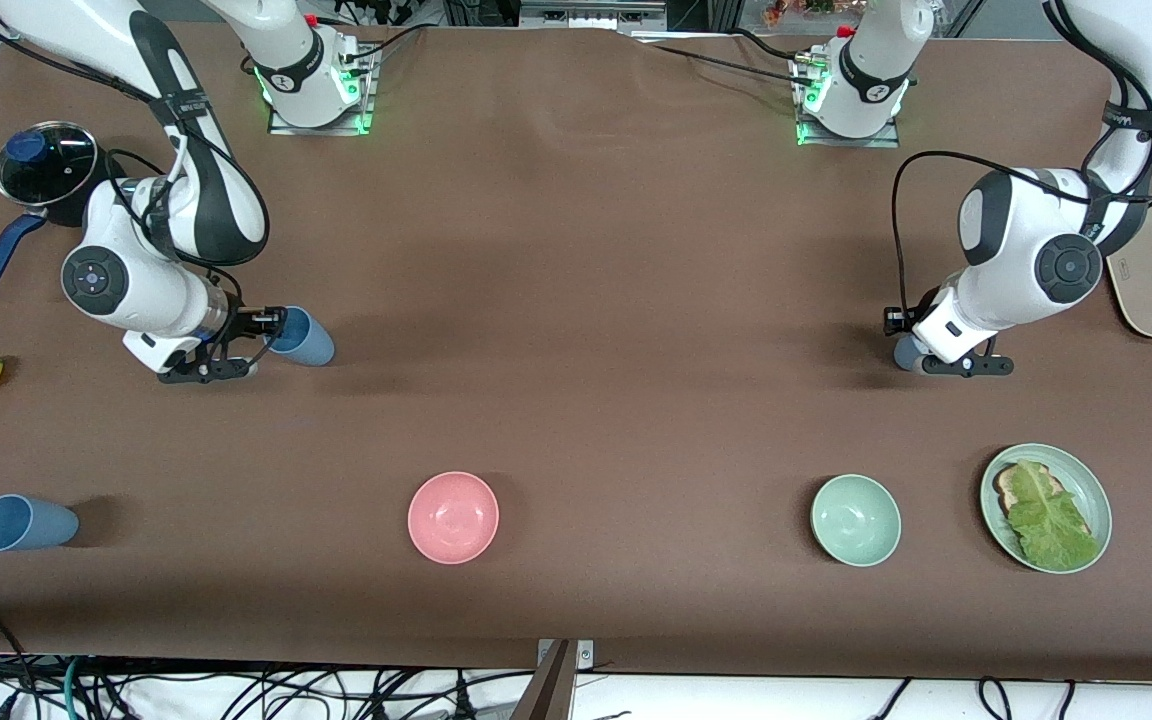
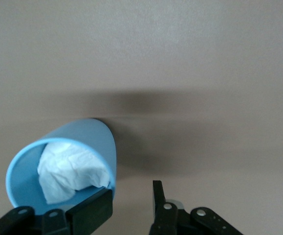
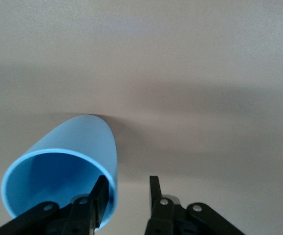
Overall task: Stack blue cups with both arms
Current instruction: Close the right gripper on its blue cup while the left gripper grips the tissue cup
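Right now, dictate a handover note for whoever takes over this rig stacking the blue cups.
Left gripper: open, one finger at the rim of a matte blue tumbler holding crumpled white paper, at the left arm's end.
Right gripper: open, one finger at the rim of an empty blue tumbler, at the right arm's end.
Third blue tumbler sits untouched, nearer the front camera.
Done: nothing stacked.
To do: grip, lift, stack.

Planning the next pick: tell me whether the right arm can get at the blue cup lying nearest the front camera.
Probably yes: that blue cup lies at its end with bare table around, though the right claw is busy at another cup.
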